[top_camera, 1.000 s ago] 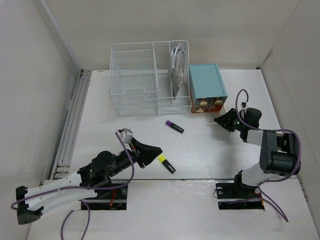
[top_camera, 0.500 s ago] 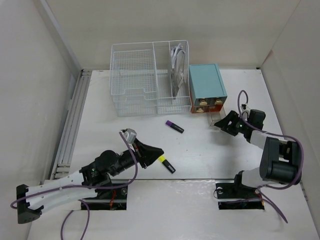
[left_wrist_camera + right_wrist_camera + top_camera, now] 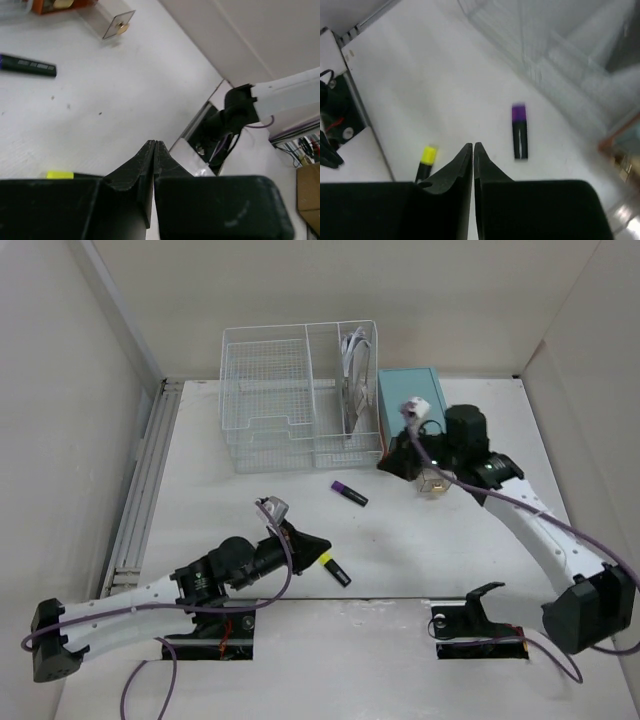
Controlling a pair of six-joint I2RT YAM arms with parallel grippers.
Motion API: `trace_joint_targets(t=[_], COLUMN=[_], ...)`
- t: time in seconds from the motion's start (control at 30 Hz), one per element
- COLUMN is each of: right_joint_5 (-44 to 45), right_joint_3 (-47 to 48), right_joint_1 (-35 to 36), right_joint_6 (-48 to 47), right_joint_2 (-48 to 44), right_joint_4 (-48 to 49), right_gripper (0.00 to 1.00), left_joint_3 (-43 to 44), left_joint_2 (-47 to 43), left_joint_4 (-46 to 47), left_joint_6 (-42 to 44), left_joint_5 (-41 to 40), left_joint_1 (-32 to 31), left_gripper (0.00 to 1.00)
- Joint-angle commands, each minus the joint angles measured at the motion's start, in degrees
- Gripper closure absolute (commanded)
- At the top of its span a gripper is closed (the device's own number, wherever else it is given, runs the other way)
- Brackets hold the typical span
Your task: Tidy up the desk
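The desk (image 3: 200, 500) fills the middle of the overhead view as a wide white tabletop, hemmed by pale walls on three sides, with both arm bases at its near edge; at its far edge stands a white wire basket organizer (image 3: 285, 400), with something pale standing in its narrow right-hand compartment, too unclear to name; just beside the basket's right side sits a teal drawer box (image 3: 405, 398), partly covered by the right arm, which reaches over it from the near right; the left arm lies low across the near left of the desk, pointing toward the centre; the left gripper (image 3: 318, 543) has its fingers pressed together with nothing between them, the tips hovering just beside a yellow-capped marker (image 3: 333, 568) that lies flat near the front edge; the right gripper (image 3: 392, 462) is likewise closed tight and empty, held above the desk at the front of the teal box; a purple-capped marker (image 3: 349, 493) lies flat on the open desk between the two grippers, well apart from the yellow one; a small clear drawer with a brass knob (image 3: 119, 25) stands pulled out of the front of the drawer box.
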Motion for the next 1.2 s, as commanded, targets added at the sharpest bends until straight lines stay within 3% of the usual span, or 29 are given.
trace_joint_targets(t=[0.0,0.1,0.2,0.27,0.33,0.37,0.43,0.57,0.73,0.93,1.17], right_joint_5=[23.8,25.6,25.6,27.2,28.8,30.1,32.1,32.7,34.6,34.6,34.0], right_joint_3=[10.4,14.0,17.0,19.0,21.6,22.5,25.5,28.5,29.0,30.2,31.9], right_joint_1=[12.0,15.1,17.9,19.0,19.9,20.6,22.0,23.1,24.2,24.2,24.2], right_joint_6=[-16.9,-25.0,-28.4,-29.0,-29.6,-30.2,-30.7,-31.2,-31.2,-31.2,-31.8], right_joint_2=[5.6,13.2,19.1,25.1,29.8,31.3,34.1,40.0,42.3,45.4,48.9], right_joint_4=[-7.7,-9.4,-11.0,-13.0,-13.8,-14.6,-15.7,-17.2,-17.2,-17.2,-17.7], right_gripper=[0.91,0.84,0.56,0.42,0.38,0.37,0.35,0.32,0.3,0.29,0.29], left_joint_3=[0.7,1.2,-1.7,-2.3,-3.0,-3.0,-1.5,1.7,2.9,4.2,9.0], left_joint_2=[1.8,0.4,-5.5,-8.2,-9.7,-9.7,-6.5,-0.6,-1.4,-1.8,5.8], left_joint_4=[-5.0,-9.9,-14.6,-17.4,-21.6,-22.8,-26.2,-28.9,-28.9,-29.4,-30.6], left_joint_6=[-5.0,-7.9,-12.6,-15.4,-16.6,-17.2,-18.3,-18.8,-18.0,-16.9,-14.5], left_joint_5=[-5.3,-7.5,-9.2,-9.8,-9.8,-9.8,-9.8,-9.3,-9.3,-8.7,-8.7], left_joint_1=[0.0,-0.5,-0.5,-0.5,-0.5,-0.5,-0.5,-0.5,-0.5,-0.5,-0.5], left_gripper=[1.0,1.0,1.0,0.92,0.85,0.77,0.7,0.66,0.58,0.61,0.68])
